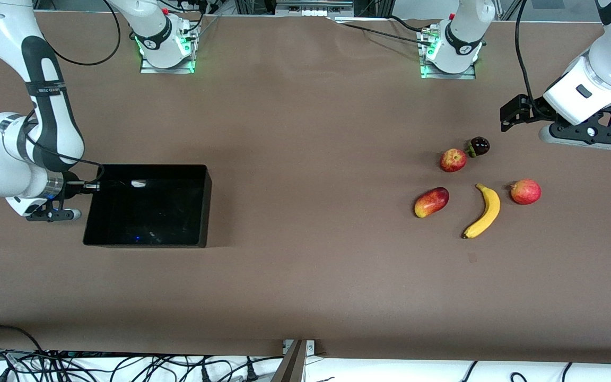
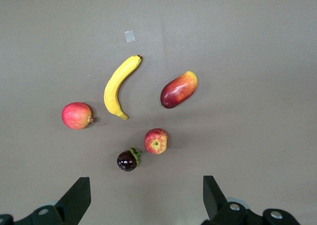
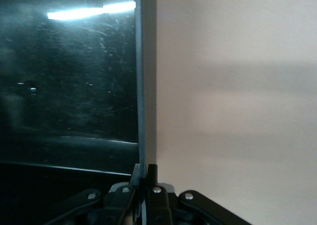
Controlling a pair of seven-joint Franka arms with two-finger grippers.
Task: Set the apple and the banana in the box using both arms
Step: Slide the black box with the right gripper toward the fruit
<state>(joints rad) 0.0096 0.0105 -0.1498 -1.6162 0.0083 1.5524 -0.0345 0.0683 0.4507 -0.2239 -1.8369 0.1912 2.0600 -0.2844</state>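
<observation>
Fruit is grouped on the brown tabletop (image 1: pixel 305 159) toward the left arm's end. The banana (image 1: pixel 483 211) is laid flat with its long axis running steeply across the table's depth: one dark tip is pointed toward the robots' bases, the other toward the front camera and slightly toward the right arm's end, and the curve is bowed toward the left arm's end. The apple (image 1: pixel 453 160), red with yellowish streaks, is seen farther from the front camera than the banana, with a dark mangosteen (image 1: pixel 479 146) just beside it. A mango-like red-yellow fruit (image 1: pixel 431 202) is set beside the banana toward the right arm's end, its long axis tilted. A pinkish-red round fruit (image 1: pixel 525 191) with a side nub is set beside the banana on the side toward the left arm's end. All the fruits are apart from one another.

The box (image 1: pixel 202 207), a glossy black bin, is placed well apart from the fruit, toward the right arm's end, its long sides running along the table's length.

The left gripper (image 2: pixel 146 197) is held in the air over the tabletop near the mangosteen and apple, its jaws spread wide with nothing between them.

The right gripper (image 3: pixel 143 178) is found at the box's end wall nearest the right arm; its jaws are clamped on that thin rim
</observation>
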